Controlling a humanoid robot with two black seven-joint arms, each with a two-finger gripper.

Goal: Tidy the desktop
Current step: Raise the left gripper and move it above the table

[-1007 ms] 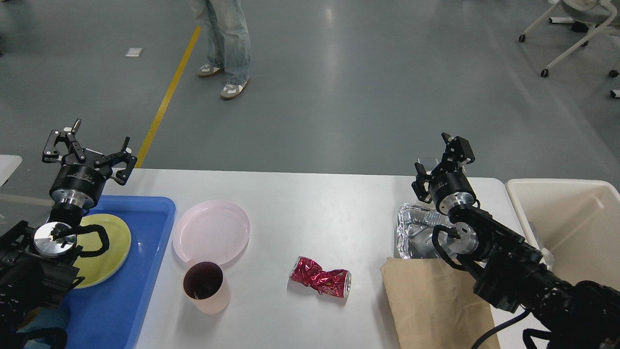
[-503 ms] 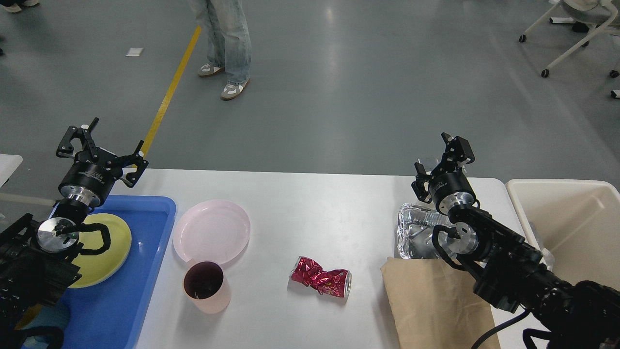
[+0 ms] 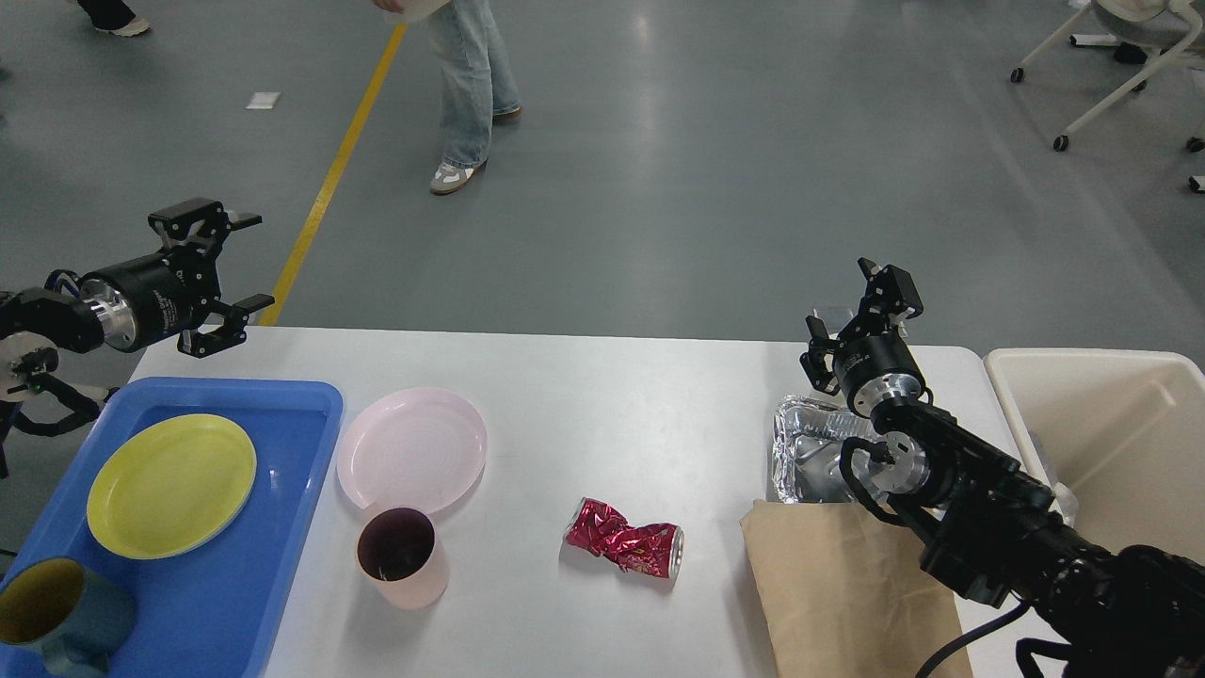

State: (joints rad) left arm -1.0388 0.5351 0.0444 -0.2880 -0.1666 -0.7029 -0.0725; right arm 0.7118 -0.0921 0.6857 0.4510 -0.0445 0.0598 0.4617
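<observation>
1. Hovering empty: left end effector [image 3: 218, 273], fingers [image 3: 202, 215] spread wide apart, hanging just beyond the far-left corner of the surface [image 3: 602, 414], above and behind the blue tray [image 3: 311, 443]; likely lifted clear of the tray to be free for another pick.
2. Hanging empty too: right end effector [image 3: 861, 301], fingers parted, over the far-right part of the surface, just behind the foil container [image 3: 805, 452].
3. Sitting inside the blue tray: one yellow plate [image 3: 171, 485] and one dark mug [image 3: 52, 617], looking like dishes already sorted there.
4. Waiting just right of the blue tray, on the bare surface: one pink plate [image 3: 411, 447] and one pink cup [image 3: 400, 557], upright, the cup touching or overlapping the plate's near rim; probably next for the tray.
5. Lying well right of the blue tray, mid-surface: one crushed red can [image 3: 624, 543], on its side.
6. Lying farther right again: one crumpled foil container and one brown paper bag [image 3: 838, 593], the bag's far edge meeting the container; both partly hidden by the right arm.
7. Standing farthest from the blue tray, off the surface's right end: one beige bin [image 3: 1111, 414], presumably for the rubbish.
</observation>
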